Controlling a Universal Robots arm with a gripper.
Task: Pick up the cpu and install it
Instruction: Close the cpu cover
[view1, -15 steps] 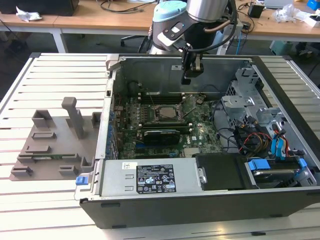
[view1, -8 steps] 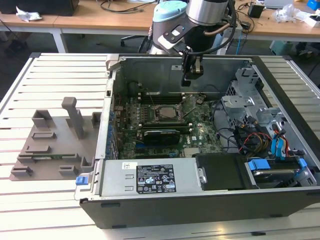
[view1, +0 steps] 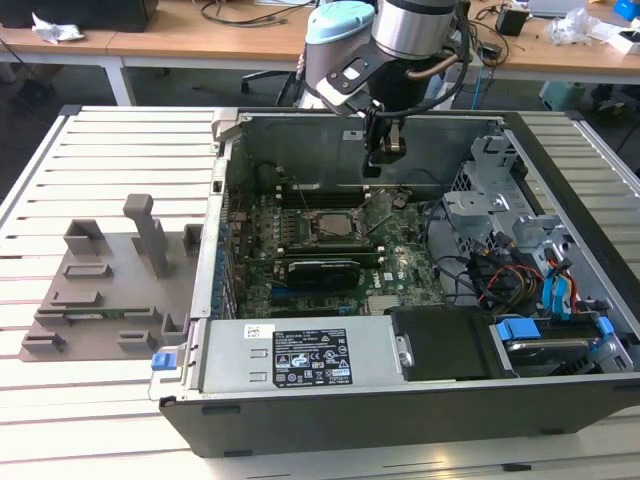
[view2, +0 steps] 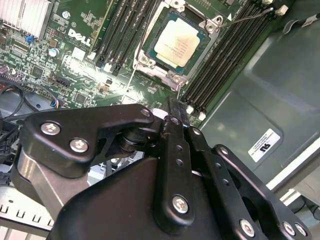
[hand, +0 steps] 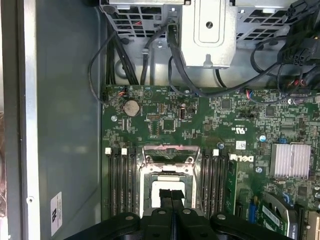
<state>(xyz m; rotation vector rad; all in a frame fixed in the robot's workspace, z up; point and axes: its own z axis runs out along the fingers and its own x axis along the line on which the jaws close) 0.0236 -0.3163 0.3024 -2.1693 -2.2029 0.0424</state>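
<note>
Two closed fingers near one cpu

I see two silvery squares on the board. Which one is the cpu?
The smooth, flat-topped cpu lying in the socket frame between the memory slots; the other, the heatsink, is ribbed with fins.

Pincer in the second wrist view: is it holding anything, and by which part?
Nothing is held. The pincer is shut and empty, and the cpu lies flat in the socket, apart from the pincer.
</note>
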